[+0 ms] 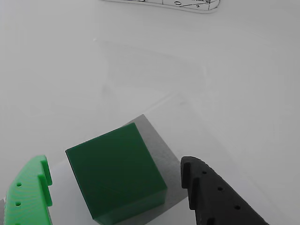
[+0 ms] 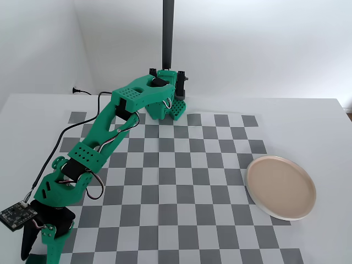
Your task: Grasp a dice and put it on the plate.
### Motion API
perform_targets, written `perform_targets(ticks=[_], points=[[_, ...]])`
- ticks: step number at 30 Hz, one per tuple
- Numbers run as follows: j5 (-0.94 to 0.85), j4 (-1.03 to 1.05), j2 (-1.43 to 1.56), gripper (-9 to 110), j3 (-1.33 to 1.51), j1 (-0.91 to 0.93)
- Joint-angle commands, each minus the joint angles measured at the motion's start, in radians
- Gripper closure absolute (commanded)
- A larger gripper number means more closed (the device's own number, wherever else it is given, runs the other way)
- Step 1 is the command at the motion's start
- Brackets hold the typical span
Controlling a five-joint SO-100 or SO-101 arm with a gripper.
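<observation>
Wrist view shows the tool (image 1: 115, 187) spread wide around the dark green dice (image 1: 117, 173) at lower centre, straddling it to clamp before carrying to the plate (image 2: 281, 187).

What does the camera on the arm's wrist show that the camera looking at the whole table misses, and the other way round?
Only the wrist view shows the dice clearly, a dark green cube sitting between the open green and black fingers of the gripper. Only the fixed view shows the plate, empty at the right, the whole green arm and the full checkerboard. Both show the white table and grey checkerboard squares.
</observation>
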Motion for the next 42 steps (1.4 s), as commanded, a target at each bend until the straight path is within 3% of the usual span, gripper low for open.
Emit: perform_targets(ticks=[1, 42], points=[[-0.008, -0.005, 0.037, 77, -0.098, -0.015], [-0.058, -0.032, -0.017, 91, -0.098, -0.025]])
